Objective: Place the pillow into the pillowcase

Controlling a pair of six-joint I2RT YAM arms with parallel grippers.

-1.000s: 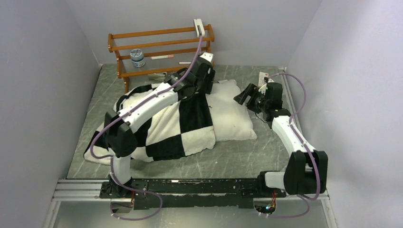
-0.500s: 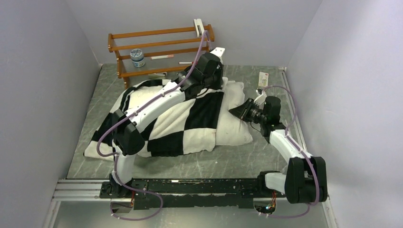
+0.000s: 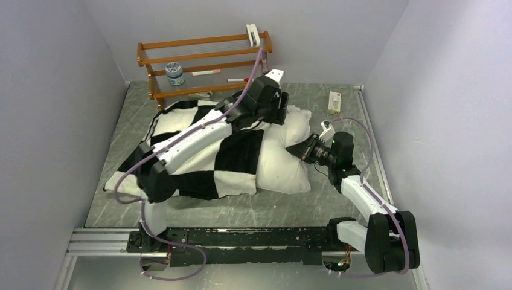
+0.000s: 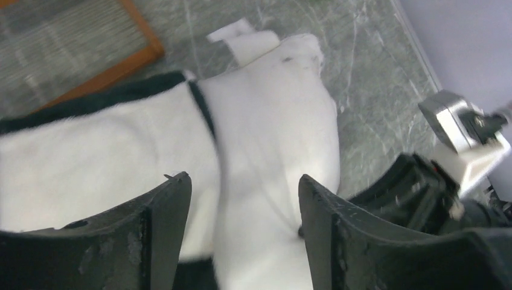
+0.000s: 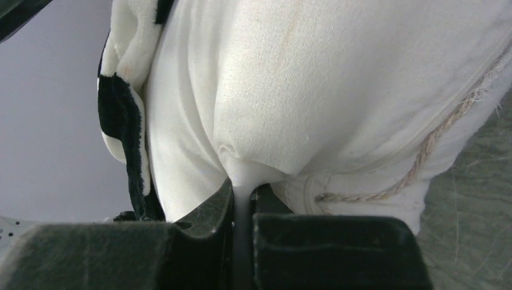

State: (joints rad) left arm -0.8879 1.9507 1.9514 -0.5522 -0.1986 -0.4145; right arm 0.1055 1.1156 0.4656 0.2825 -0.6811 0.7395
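Pillow (image 3: 284,162) lies mid-counter (image 3: 272,208), half inside pillowcase (image 3: 199,145). Right hand (image 5: 241,199) pinches its bare end, probably to anchor it. Left hand (image 4: 241,181), fingers apart, hovers over the case's mouth.

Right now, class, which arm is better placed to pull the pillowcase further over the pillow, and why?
Left. The left gripper hangs open over the edge of the pillowcase; the right gripper is shut on the pillow, likely anchoring it.

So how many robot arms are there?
2. The left arm stretches across the pillowcase; the right arm reaches in from the right, right gripper pinching the pillow.
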